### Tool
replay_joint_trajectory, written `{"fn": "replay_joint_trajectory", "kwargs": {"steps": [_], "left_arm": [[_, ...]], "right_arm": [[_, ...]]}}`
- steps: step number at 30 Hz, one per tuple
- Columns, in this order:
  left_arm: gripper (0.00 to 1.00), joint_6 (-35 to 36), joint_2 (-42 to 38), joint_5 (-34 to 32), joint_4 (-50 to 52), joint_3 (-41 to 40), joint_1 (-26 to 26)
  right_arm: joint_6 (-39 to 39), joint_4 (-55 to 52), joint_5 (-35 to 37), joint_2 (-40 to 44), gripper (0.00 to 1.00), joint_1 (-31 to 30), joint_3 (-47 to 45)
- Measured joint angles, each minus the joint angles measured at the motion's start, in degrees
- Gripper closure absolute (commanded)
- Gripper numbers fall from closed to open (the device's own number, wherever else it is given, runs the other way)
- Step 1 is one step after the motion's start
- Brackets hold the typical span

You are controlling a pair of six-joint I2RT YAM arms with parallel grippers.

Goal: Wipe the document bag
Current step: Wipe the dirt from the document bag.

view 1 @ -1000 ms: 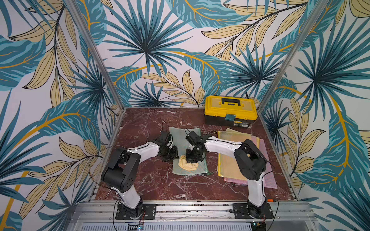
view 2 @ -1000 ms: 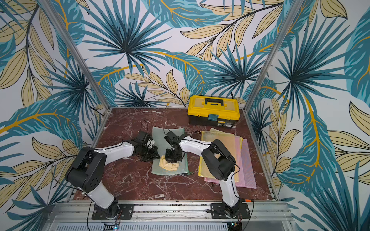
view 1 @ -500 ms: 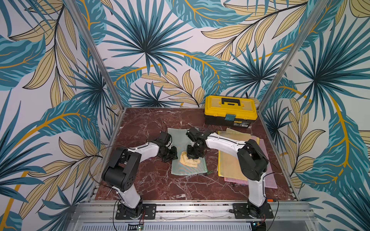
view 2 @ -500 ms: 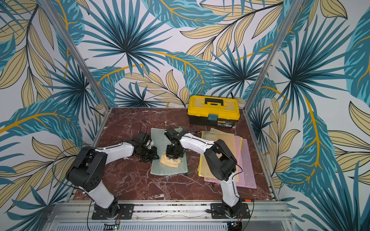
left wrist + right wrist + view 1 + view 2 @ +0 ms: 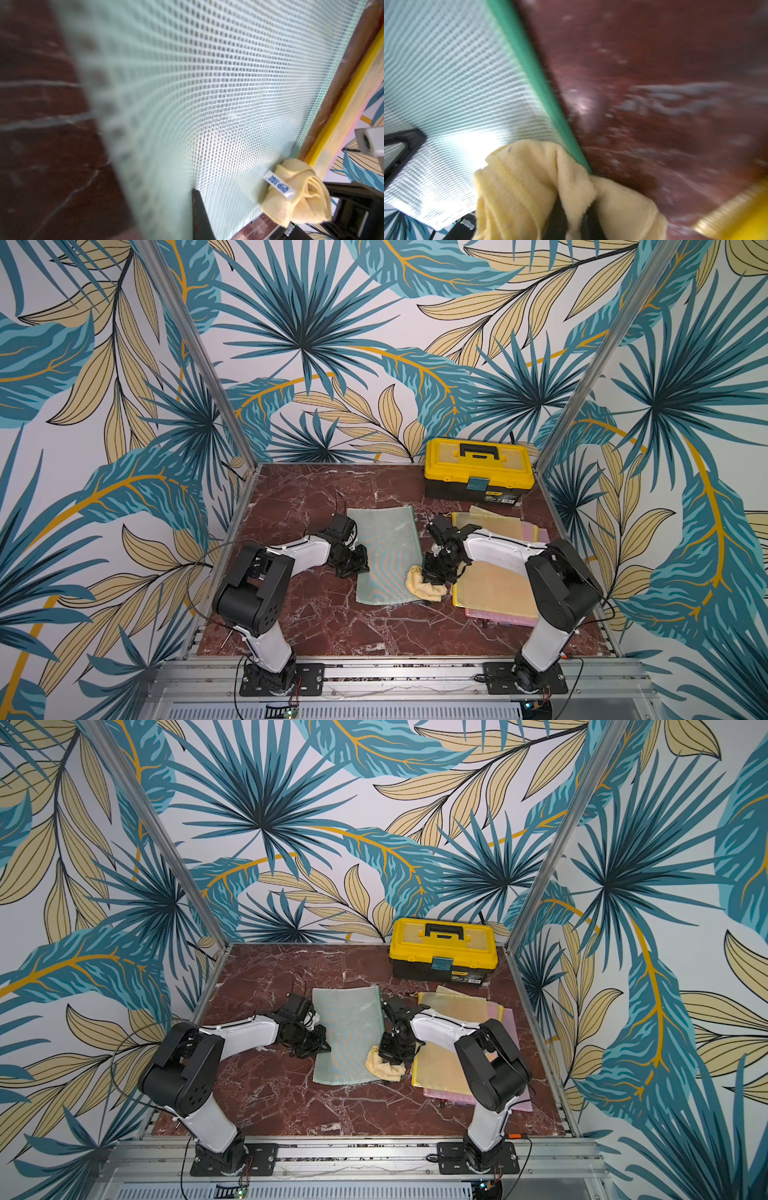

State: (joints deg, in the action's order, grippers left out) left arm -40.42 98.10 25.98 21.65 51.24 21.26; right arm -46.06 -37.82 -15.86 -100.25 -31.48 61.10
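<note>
The document bag (image 5: pixel 384 556) (image 5: pixel 349 1036) is a pale green mesh pouch with a green zip edge, lying flat on the marble table. My left gripper (image 5: pixel 357 568) is shut and rests on the bag's left edge; in its wrist view one dark fingertip (image 5: pixel 200 216) lies on the mesh (image 5: pixel 207 104). My right gripper (image 5: pixel 434 576) (image 5: pixel 573 220) is shut on a crumpled yellow cloth (image 5: pixel 424 591) (image 5: pixel 529 187). The cloth sits on the bag's near right corner, across the green zip edge (image 5: pixel 529 62). The left wrist view shows the cloth (image 5: pixel 301 197) too.
A stack of yellow and pink document bags (image 5: pixel 494 580) lies right of the green one, under my right arm. A yellow toolbox (image 5: pixel 478 468) stands at the back right. Patterned walls with metal posts close in the table (image 5: pixel 316 622) on three sides.
My right gripper has dragged the yellow cloth from the middle of the bag to its near right corner. The left gripper has stayed on the bag's left edge.
</note>
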Motion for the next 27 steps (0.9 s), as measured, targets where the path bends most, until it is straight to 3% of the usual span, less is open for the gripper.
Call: {"fn": "replay_joint_trajectory", "kwargs": {"steps": [5,8,11,16,21,25,27], "left_arm": [[1.00,0.00,0.31,-0.13,0.00,0.07,-0.37],[1.00,0.00,0.39,-0.09,0.00,0.13,-0.39],[1.00,0.00,0.39,0.00,0.13,0.13,-0.44],[1.00,0.09,0.39,0.24,0.15,0.13,-0.46],[1.00,0.33,0.39,1.14,0.02,0.13,-0.48],[1.00,0.66,0.39,1.40,-0.02,0.13,-0.55],[1.00,0.92,0.39,1.36,-0.04,0.13,-0.72]], "right_arm": [[-0.63,-3.61,2.21,-4.66,1.00,-9.27,7.82],[-1.88,-0.83,0.28,-11.80,1.00,-16.33,16.06],[-3.37,3.37,-2.73,-15.74,1.00,-19.87,18.10],[-3.78,6.43,-4.13,-10.23,1.00,-15.17,9.53],[-1.62,2.27,-1.75,0.72,1.00,-1.25,-2.29],[0.31,-4.20,1.22,-0.61,1.00,-0.76,4.44],[0.85,-5.42,0.96,-4.79,1.00,-2.89,12.68]]}}
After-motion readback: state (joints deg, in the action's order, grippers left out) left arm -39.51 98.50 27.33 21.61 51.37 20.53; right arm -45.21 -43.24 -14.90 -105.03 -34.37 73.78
